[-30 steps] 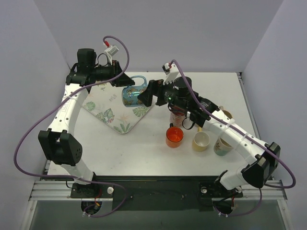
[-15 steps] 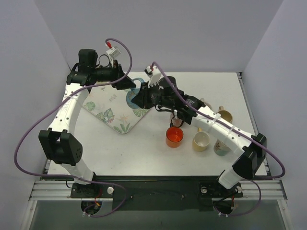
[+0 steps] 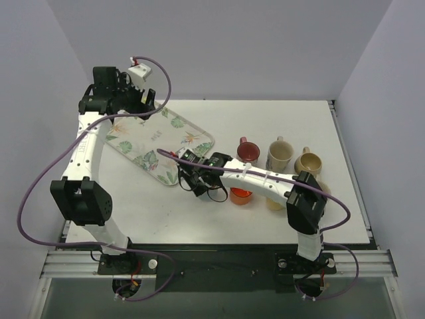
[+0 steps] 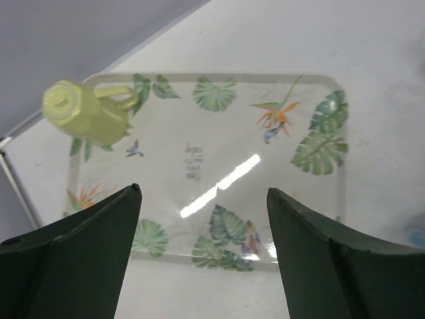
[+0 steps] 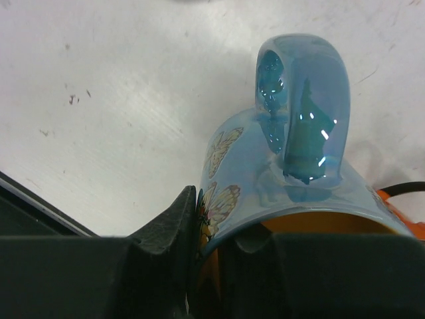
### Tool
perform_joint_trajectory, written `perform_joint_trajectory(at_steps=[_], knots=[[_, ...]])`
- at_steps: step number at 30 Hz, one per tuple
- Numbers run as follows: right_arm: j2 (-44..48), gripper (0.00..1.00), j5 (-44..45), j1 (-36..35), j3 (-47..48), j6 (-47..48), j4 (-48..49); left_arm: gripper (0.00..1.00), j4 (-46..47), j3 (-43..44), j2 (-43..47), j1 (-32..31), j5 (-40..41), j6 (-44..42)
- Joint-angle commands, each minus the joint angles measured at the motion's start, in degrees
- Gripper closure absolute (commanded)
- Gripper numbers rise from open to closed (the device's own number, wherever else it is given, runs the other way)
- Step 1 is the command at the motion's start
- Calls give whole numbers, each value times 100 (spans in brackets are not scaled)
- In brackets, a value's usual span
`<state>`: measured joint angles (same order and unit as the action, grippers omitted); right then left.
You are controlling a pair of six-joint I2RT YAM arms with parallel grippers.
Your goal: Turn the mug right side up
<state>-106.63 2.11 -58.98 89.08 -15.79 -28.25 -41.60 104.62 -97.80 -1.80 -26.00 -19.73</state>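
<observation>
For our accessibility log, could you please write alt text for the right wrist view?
The right tool clamps the rim of a glossy blue butterfly mug, its looped handle toward the top of frame, with a scuffed white table behind it.

Item: one mug (image 5: 265, 189), glazed pearly blue, with butterfly prints on the side and an orange-yellow inside. The loop handle (image 5: 302, 100) is whole and stands uppermost in my wrist view, just beyond my fingers (image 5: 179, 226). The rim is the end nearest my right pincer (image 3: 194, 178), and the wall at the rim is pinched between its fingers. The base points away from me. Seen from above, the mug is all but hidden under the pincer.
</observation>
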Motion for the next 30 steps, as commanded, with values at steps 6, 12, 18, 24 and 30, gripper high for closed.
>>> perform_joint_trajectory(at_steps=[6, 12, 18, 24, 30], knots=[[-147, 100, 334, -254, -119, -12, -163, 13, 495, 743, -1003, -57, 1747, -1743], [-297, 100, 562, -245, -110, -29, -198, 12, 162, 1911, -2119, -223, 2423, -2972], [-262, 65, 510, -237, -84, -3, -321, 11, 47, 2590, -2972, -426, 2521, -4483], [168, 31, 361, -254, -84, 67, -400, 10, -14, 3090, -3763, -593, 2512, -5820], [880, 22, 509, -245, -171, 68, -409, 10, 512, 3327, -4649, -716, 3231, -7035]])
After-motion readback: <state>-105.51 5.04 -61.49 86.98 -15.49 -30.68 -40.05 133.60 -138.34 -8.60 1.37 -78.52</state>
